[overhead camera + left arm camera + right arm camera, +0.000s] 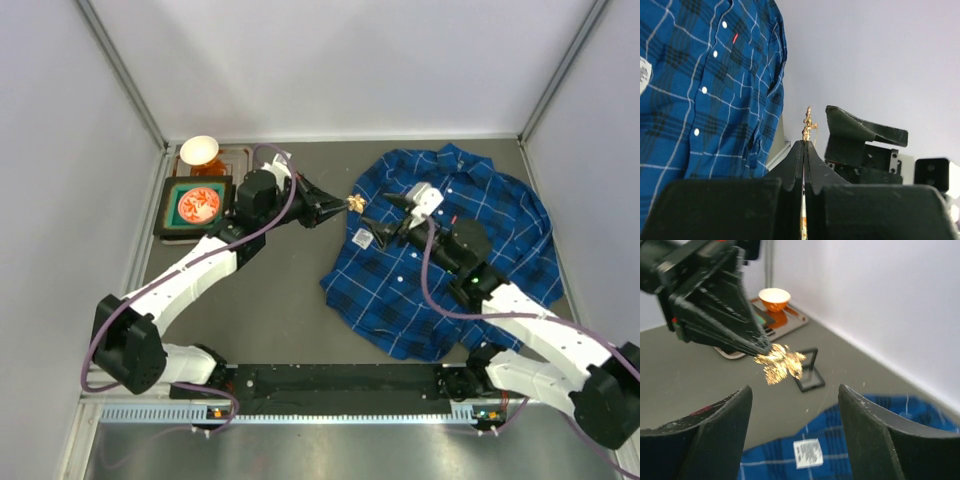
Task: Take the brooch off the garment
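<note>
The brooch (354,203), a small glinting golden ornament, hangs in the air just off the garment's left edge, pinched at the tip of my left gripper (345,206), which is shut on it. In the left wrist view the brooch (808,125) sticks up from the pressed-together fingertips (804,146). My right gripper (386,215) stands open right beside it, with nothing between its fingers (715,430); the brooch (779,362) floats just beyond them. The garment (370,290), a dark-blue plaid shirt, lies flat on the table under the right arm.
A white printed label (360,238) lies on the shirt near its left edge. At the back left stand a white bowl (199,150) on a tray (235,158) and a black tray holding a red item (195,205). A small black frame (810,372) stands on the table.
</note>
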{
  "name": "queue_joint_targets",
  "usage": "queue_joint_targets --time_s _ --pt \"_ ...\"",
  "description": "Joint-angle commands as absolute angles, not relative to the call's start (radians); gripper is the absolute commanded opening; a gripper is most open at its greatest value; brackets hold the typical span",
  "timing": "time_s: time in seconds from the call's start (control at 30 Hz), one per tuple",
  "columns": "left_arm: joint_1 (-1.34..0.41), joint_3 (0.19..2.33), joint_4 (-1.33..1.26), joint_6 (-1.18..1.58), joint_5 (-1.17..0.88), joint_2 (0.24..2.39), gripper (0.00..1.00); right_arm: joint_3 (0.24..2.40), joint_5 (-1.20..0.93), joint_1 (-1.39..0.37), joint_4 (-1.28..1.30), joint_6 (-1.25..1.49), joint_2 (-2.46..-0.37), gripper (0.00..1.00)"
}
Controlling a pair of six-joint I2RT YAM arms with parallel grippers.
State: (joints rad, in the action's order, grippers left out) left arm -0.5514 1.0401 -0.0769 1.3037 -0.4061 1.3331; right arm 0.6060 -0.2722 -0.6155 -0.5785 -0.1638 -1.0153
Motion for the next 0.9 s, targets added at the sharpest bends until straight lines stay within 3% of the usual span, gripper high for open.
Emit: queue_joint_targets --time_s 0.0,0.07,0.13,0.27,0.4,0.63,0.87 --pt "-0.552 1.009 -0.251 1.141 -0.387 1.316 0.0 0.713 0.097 -0.62 -0.225 0.162 -0.902 0.75" --pt "-0.552 0.973 -0.334 1.103 -0.4 1.312 0.0 0.762 0.126 -0.594 -0.031 0.329 -0.891 0.77" --pt "-0.554 0.944 -0.365 1.072 -0.411 1.31 0.0 0.785 0.004 -0.527 0.052 0.502 -0.902 0.77" --pt "-0.552 0.882 -0.512 1.051 -0.46 1.302 0.0 0.744 -0.329 -0.425 -0.11 0.754 -0.968 0.76" --pt "-0.551 0.842 -0.614 1.065 -0.56 1.308 0.0 0.738 -0.448 -0.425 -0.215 0.734 -0.997 0.76" --pt "-0.554 0.798 -0.581 0.996 -0.672 1.298 0.0 0.776 -0.509 -0.425 -0.184 0.627 -1.023 0.77" --pt "-0.56 0.787 -0.525 0.942 -0.709 1.266 0.0 0.781 -0.637 -0.422 -0.224 0.591 -1.058 0.67"
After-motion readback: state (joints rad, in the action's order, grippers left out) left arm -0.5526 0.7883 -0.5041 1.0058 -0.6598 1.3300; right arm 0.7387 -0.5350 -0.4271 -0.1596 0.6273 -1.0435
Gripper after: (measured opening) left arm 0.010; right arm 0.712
